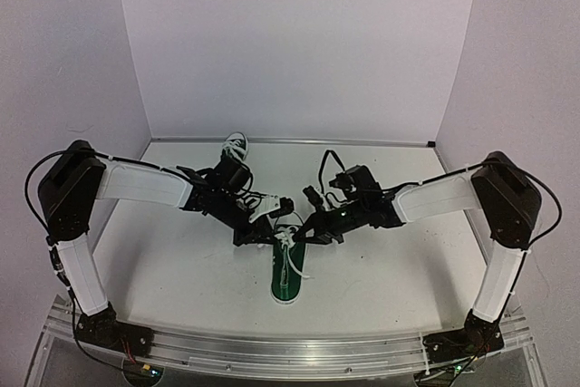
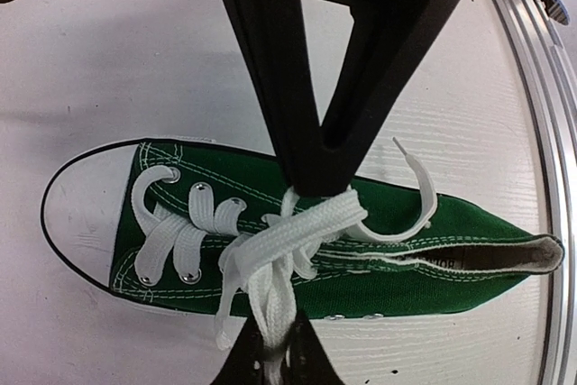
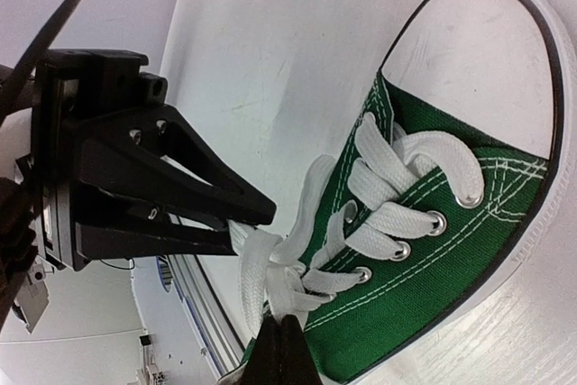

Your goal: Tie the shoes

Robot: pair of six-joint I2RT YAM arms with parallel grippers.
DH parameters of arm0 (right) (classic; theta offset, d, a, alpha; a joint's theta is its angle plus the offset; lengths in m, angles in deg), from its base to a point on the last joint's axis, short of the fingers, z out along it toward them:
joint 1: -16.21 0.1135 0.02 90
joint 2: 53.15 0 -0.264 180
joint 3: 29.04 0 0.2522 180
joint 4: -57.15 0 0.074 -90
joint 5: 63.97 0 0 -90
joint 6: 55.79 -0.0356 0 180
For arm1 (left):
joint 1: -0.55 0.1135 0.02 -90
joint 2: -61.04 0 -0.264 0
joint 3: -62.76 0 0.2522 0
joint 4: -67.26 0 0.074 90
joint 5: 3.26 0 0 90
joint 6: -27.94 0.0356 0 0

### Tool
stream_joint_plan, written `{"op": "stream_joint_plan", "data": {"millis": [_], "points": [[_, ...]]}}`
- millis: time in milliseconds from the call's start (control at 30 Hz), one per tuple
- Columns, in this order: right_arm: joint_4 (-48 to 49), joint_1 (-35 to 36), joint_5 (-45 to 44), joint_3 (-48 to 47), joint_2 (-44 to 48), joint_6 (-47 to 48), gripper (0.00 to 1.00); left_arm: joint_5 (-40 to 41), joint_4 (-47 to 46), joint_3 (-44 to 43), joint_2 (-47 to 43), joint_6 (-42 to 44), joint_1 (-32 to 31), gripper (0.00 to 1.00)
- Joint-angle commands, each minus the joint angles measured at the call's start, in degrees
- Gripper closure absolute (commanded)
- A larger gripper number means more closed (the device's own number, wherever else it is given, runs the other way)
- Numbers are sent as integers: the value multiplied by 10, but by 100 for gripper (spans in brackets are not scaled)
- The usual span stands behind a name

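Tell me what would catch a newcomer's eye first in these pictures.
The green sneaker at the centre of the table stands out first, with both arms converging over it. The left gripper and the right gripper each have their jaws pinched shut on the white laces, which are bunched above the tongue. A second sneaker sits near the back wall, behind the left arm.

Top view: the far shoe (image 1: 236, 143), upper middle, is mostly buried behind the left arm (image 1: 145, 186), just a laced part pokes out. On the near shoe (image 1: 294, 283) the laces (image 1: 286, 244) are plain to see. Left pincer (image 2: 270, 353) and right pincer (image 3: 281, 344) both get chopped by the bottom edge of their own wrist views.
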Motion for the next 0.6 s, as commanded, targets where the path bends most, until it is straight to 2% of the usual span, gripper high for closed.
{"op": "stream_joint_plan", "data": {"millis": [0, 100, 300, 567], "points": [[22, 5, -19, 19, 42, -4, 100, -13, -13, 12, -27, -10, -5, 93], [51, 6, -35, 43, 57, -28, 100, -4, -19, 22, -31, -15, -15, 100], [100, 8, -64, 91, 73, -68, 100, 23, -26, 37, -33, -26, -27, 100], [106, 7, -111, 131, 102, -81, 100, 80, -39, 62, -57, -35, -24, 100]]}}
